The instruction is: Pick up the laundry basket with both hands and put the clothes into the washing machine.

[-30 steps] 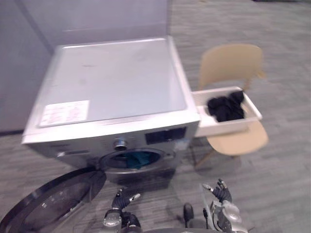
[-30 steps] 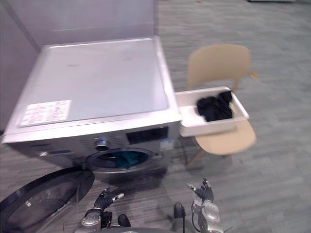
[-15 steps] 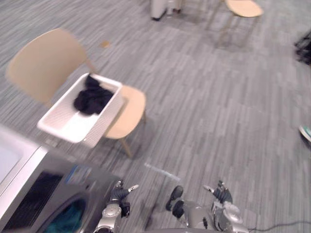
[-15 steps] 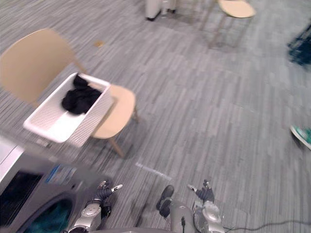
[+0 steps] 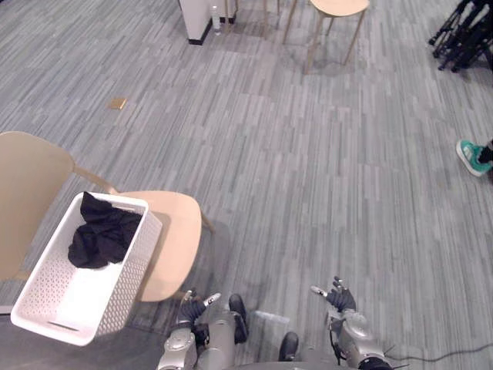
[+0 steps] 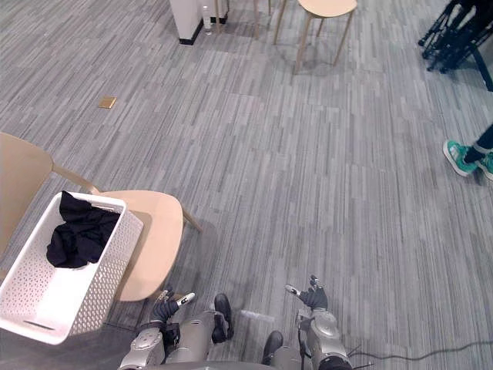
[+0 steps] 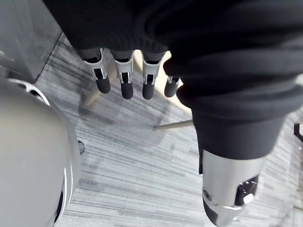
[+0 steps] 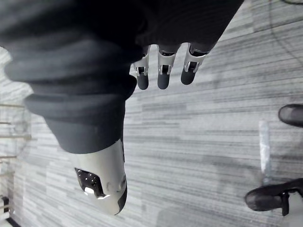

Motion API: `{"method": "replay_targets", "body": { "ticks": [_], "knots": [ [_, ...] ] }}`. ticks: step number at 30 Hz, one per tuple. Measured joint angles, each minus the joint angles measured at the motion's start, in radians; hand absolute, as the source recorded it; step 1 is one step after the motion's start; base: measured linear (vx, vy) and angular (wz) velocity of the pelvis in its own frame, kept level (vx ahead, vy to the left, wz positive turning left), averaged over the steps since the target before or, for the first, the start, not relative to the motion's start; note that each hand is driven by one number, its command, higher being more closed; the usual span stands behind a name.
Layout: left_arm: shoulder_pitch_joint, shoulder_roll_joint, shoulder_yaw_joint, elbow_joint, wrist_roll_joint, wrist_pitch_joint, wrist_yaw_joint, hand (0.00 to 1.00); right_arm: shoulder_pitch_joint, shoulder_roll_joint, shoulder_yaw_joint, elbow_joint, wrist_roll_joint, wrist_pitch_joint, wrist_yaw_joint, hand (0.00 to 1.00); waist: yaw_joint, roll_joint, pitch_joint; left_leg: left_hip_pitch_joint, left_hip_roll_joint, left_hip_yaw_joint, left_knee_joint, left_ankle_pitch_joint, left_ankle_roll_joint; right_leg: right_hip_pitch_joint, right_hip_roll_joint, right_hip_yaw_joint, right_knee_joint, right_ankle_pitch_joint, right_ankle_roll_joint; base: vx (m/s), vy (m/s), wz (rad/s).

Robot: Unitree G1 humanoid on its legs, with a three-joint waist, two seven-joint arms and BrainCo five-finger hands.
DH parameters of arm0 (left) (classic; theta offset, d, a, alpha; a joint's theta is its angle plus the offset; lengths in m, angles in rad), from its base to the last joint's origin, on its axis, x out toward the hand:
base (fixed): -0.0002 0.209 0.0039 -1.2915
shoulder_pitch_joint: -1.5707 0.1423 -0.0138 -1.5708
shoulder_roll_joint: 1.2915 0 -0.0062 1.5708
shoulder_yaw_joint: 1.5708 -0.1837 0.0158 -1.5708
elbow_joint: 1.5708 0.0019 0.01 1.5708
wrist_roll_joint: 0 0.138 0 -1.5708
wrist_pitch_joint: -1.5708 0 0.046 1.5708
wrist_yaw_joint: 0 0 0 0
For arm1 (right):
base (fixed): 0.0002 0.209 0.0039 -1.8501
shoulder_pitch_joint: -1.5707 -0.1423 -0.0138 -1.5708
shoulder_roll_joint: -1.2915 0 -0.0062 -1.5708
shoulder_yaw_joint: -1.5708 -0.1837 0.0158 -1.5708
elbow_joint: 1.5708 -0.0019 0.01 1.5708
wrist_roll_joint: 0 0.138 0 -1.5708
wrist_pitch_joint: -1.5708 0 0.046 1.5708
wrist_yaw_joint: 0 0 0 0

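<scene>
A white perforated laundry basket (image 5: 108, 304) rests on the seat of a tan chair (image 5: 173, 235) at the left, with a black garment (image 5: 100, 235) bunched in its far end. My left hand (image 5: 192, 307) hangs low at the bottom, just right of the basket and apart from it, fingers relaxed and empty. My right hand (image 5: 337, 297) hangs low at the bottom right over bare floor, also open and empty. The left wrist view has a curved grey part of my own body (image 7: 33, 156) beside my left hand's fingers (image 7: 124, 82).
Grey plank floor spreads ahead. A second tan chair (image 5: 335, 11) and a white stand (image 5: 196, 15) sit at the far end. Dark tripod legs (image 5: 462, 35) stand far right. A person's teal shoe (image 5: 471, 156) shows at the right edge.
The camera has swung right: the washing machine has almost left the eye views and the basket and chair have shifted to the lower left. Both hands stay low and open.
</scene>
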Motion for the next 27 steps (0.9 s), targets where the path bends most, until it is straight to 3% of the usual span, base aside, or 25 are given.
{"method": "replay_targets", "body": {
  "ticks": [1, 2, 3, 5, 7, 8, 9, 10, 11, 12, 13, 14, 15, 17, 18, 19, 20, 21, 23, 25, 27],
  "knots": [
    [0.0, 0.002, -0.002, 0.01, 0.0, 0.0, 0.0, 0.0, -0.001, 0.004, 0.004, 0.001, -0.002, 0.001, 0.001, 0.0, 0.001, -0.004, 0.0, 0.03, -0.013, -0.008, -0.01, -0.009, 0.004, -0.025, -0.03, -0.003, 0.11, 0.005, 0.005, 0.52, 0.293, 0.69],
    [0.001, 0.009, -0.013, 0.013, 0.0, 0.002, 0.0, 0.0, 0.009, 0.008, 0.008, 0.003, -0.01, 0.001, 0.002, 0.0, -0.004, -0.016, 0.001, 0.094, -0.056, -0.056, -0.03, -0.042, 0.023, -0.078, -0.102, -0.015, 0.351, 0.082, -0.004, 0.44, 0.181, 1.14],
    [0.004, 0.009, -0.024, 0.012, 0.0, 0.004, 0.0, 0.0, 0.017, 0.005, 0.015, 0.009, -0.011, 0.002, 0.005, 0.0, -0.019, -0.012, 0.005, 0.133, -0.077, -0.112, -0.028, -0.07, 0.039, -0.118, -0.145, -0.021, 0.499, 0.084, -0.027, 0.44, 0.143, 1.35],
    [0.004, 0.011, -0.041, 0.012, 0.0, 0.009, 0.003, 0.0, 0.016, 0.004, 0.016, 0.009, -0.01, 0.002, 0.018, 0.0, -0.032, -0.011, 0.005, 0.182, -0.097, -0.219, -0.03, -0.093, 0.044, -0.161, -0.151, -0.031, 0.567, -0.022, -0.057, 0.46, 0.045, 1.73],
    [-0.014, 0.007, -0.045, 0.009, -0.001, 0.016, 0.003, 0.0, 0.008, -0.001, 0.015, 0.009, -0.009, 0.001, 0.019, 0.0, -0.033, -0.003, 0.01, 0.212, -0.105, -0.314, -0.046, -0.092, 0.043, -0.192, -0.109, -0.026, 0.468, -0.076, -0.056, 0.46, -0.041, 1.77],
    [-0.025, 0.001, -0.051, 0.004, -0.001, 0.019, 0.006, 0.0, -0.001, -0.008, 0.015, 0.007, -0.006, 0.0, 0.018, 0.0, -0.024, 0.016, 0.016, 0.22, -0.105, -0.435, -0.046, -0.092, 0.043, -0.223, -0.033, 0.044, 0.315, -0.098, -0.059, 0.42, -0.138, 1.8],
    [-0.043, -0.003, -0.054, 0.003, -0.003, 0.019, 0.007, 0.0, 0.0, -0.011, 0.013, -0.001, -0.004, -0.001, 0.016, 0.0, -0.026, 0.014, 0.015, 0.219, -0.106, -0.506, -0.042, -0.09, 0.04, -0.25, 0.018, 0.138, 0.212, -0.096, -0.056, 0.4, -0.174, 2.1],
    [-0.056, -0.006, -0.064, 0.004, -0.013, 0.019, 0.013, 0.0, 0.001, -0.013, 0.013, -0.009, 0.006, -0.004, 0.015, 0.0, -0.03, 0.016, 0.016, 0.214, -0.114, -0.563, -0.035, -0.087, 0.013, -0.267, 0.054, 0.219, 0.131, -0.086, -0.042, 0.39, -0.242, 2.49],
    [-0.074, -0.015, -0.087, 0.005, -0.024, 0.019, 0.023, 0.0, 0.008, -0.019, 0.012, -0.02, 0.015, -0.009, 0.012, 0.0, -0.029, 0.01, 0.014, 0.204, -0.142, -0.669, -0.009, -0.096, -0.034, -0.265, 0.074, 0.365, -0.029, -0.029, -0.006, 0.39, -0.293, 2.73],
    [-0.083, -0.019, -0.096, 0.003, -0.026, 0.018, 0.024, 0.0, 0.023, -0.018, 0.008, -0.018, 0.017, -0.009, 0.008, 0.0, -0.025, -0.008, 0.011, 0.206, -0.173, -0.722, 0.021, -0.122, -0.076, -0.244, 0.052, 0.411, -0.151, 0.095, -0.009, 0.42, -0.336, 2.91],
    [-0.094, -0.041, -0.086, 0.011, -0.026, 0.019, 0.027, 0.0, 0.024, -0.033, 0.009, -0.005, 0.021, -0.003, 0.001, 0.0, -0.015, 0.022, 0.021, 0.203, -0.169, -0.78, 0.07, -0.159, -0.122, -0.212, 0.047, 0.358, -0.165, 0.155, -0.033, 0.43, -0.366, 1.94],
    [-0.088, -0.052, -0.079, 0.007, -0.026, 0.019, 0.027, 0.0, 0.017, -0.037, 0.008, -0.002, 0.023, -0.001, -0.002, 0.0, 0.005, 0.047, 0.008, 0.182, -0.152, -0.786, 0.089, -0.152, -0.135, -0.21, 0.052, 0.334, -0.167, 0.157, -0.036, 0.34, -0.299, 1.43],
    [-0.079, -0.062, -0.078, -0.003, -0.025, 0.017, 0.026, 0.0, 0.003, -0.037, -0.002, -0.005, 0.024, -0.002, -0.005, 0.0, 0.017, 0.056, 0.002, 0.157, -0.138, -0.797, 0.1, -0.135, -0.165, -0.196, 0.051, 0.288, -0.179, 0.149, -0.046, 0.34, -0.323, 1.26],
    [-0.063, -0.071, -0.086, -0.014, -0.017, 0.016, 0.025, 0.0, -0.007, -0.037, -0.01, -0.035, 0.028, -0.005, -0.006, 0.0, 0.023, 0.054, 0.004, 0.138, -0.094, -0.742, 0.054, -0.093, -0.235, -0.11, 0.035, 0.13, -0.228, 0.126, -0.079, 0.25, -0.258, 1.86],
    [-0.063, -0.071, -0.089, -0.014, -0.017, 0.016, 0.023, 0.0, -0.006, -0.038, -0.015, -0.038, 0.03, -0.006, -0.007, 0.0, 0.022, 0.053, 0.005, 0.129, -0.081, -0.701, 0.042, -0.09, -0.241, -0.093, 0.028, 0.091, -0.229, 0.122, -0.085, 0.19, -0.176, 2.21],
    [-0.062, -0.069, -0.102, -0.015, -0.015, 0.011, 0.023, 0.0, -0.007, -0.042, -0.037, -0.039, 0.033, -0.008, -0.008, 0.0, 0.018, 0.047, 0.006, 0.105, -0.047, -0.557, 0.02, -0.088, -0.236, -0.054, 0.005, 0.013, -0.231, 0.115, -0.093, 0.11, -0.095, 2.04],
    [-0.058, -0.064, -0.114, -0.016, -0.013, 0.009, 0.023, 0.0, -0.007, -0.047, -0.049, -0.039, 0.035, -0.011, -0.011, 0.0, 0.012, 0.042, 0.007, 0.085, -0.022, -0.415, 0.0, -0.079, -0.218, -0.03, -0.015, -0.04, -0.231, 0.111, -0.091, 0.09, -0.055, 2.48],
    [-0.048, -0.051, -0.138, -0.018, 0.005, 0.006, 0.024, 0.0, -0.015, -0.056, -0.048, -0.041, 0.037, -0.017, -0.015, 0.0, 0.004, 0.034, 0.004, 0.078, 0.019, -0.198, -0.032, -0.024, -0.147, -0.006, -0.035, -0.089, -0.233, 0.104, -0.082, 0.04, 0.011, 1.73],
    [-0.025, -0.038, -0.151, -0.02, 0.023, 0.005, 0.023, 0.0, -0.03, -0.066, -0.048, -0.042, 0.038, -0.022, -0.024, 0.0, 0.002, 0.043, -0.008, 0.064, 0.057, -0.002, -0.05, 0.053, -0.106, 0.015, -0.049, -0.151, -0.232, 0.068, -0.051, 0.09, 0.127, 1.36],
    [-0.018, -0.019, -0.162, -0.018, 0.024, 0.005, 0.023, 0.0, -0.034, -0.068, -0.067, -0.051, 0.037, -0.021, -0.029, 0.0, 0.001, 0.038, -0.014, 0.049, 0.027, 0.047, -0.068, 0.046, -0.097, 0.029, -0.078, -0.223, -0.238, 0.052, -0.029, 0.08, 0.181, 1.14],
    [-0.004, 0.017, -0.164, -0.016, 0.024, 0.004, 0.024, 0.0, -0.025, -0.028, -0.078, -0.064, 0.029, -0.019, -0.035, 0.0, 0.005, -0.001, -0.022, 0.057, -0.025, -0.006, -0.105, 0.056, -0.085, 0.067, -0.094, -0.256, -0.273, 0.057, -0.021, 0.04, 0.152, 0.8]
  ]
}}
